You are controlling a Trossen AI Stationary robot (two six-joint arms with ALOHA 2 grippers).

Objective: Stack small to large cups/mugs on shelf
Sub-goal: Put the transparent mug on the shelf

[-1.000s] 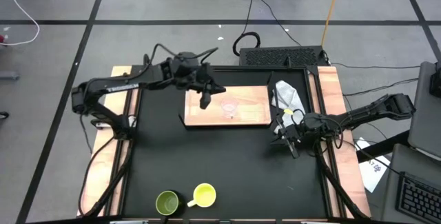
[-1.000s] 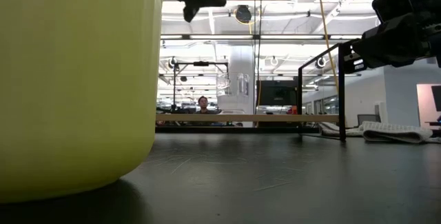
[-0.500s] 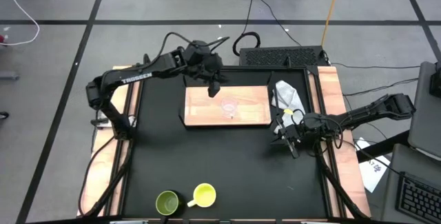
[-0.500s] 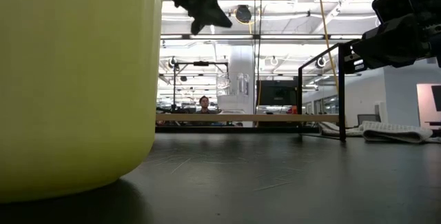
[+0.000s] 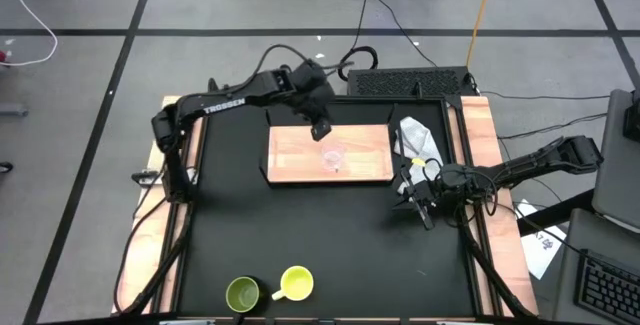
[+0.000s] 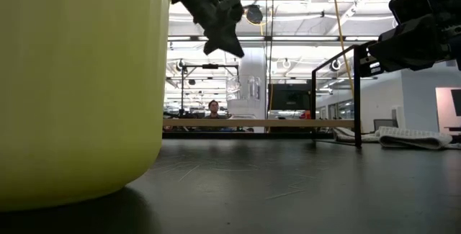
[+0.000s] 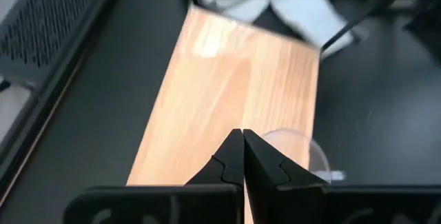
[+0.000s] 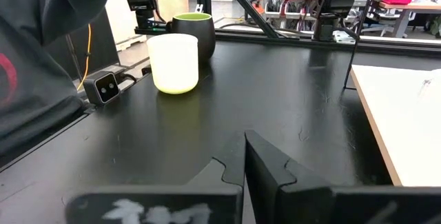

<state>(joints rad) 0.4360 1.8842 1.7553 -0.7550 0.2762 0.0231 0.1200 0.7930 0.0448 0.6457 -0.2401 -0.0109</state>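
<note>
Wooden shelf at the far middle of the table, long axis running left to right, with the small clear glass cup already standing near its centre. Left gripper above the shelf's far edge, just beyond the cup, fingers pressed together and empty as seen in the left wrist view, where the cup's rim shows close beside the tips. Yellow mug and olive-green mug side by side, touching or nearly so, at the near edge of the table, well apart from the shelf and from both arms. Probably the yellow mug next, lying straight toward the near edge from the left claw. Right gripper low at the table's right side, also closed on nothing, somewhat nearer those mugs than the left. White cloth just beside the shelf's right end. Open black tabletop between the grippers and the mugs; nothing standing in the way.
</note>
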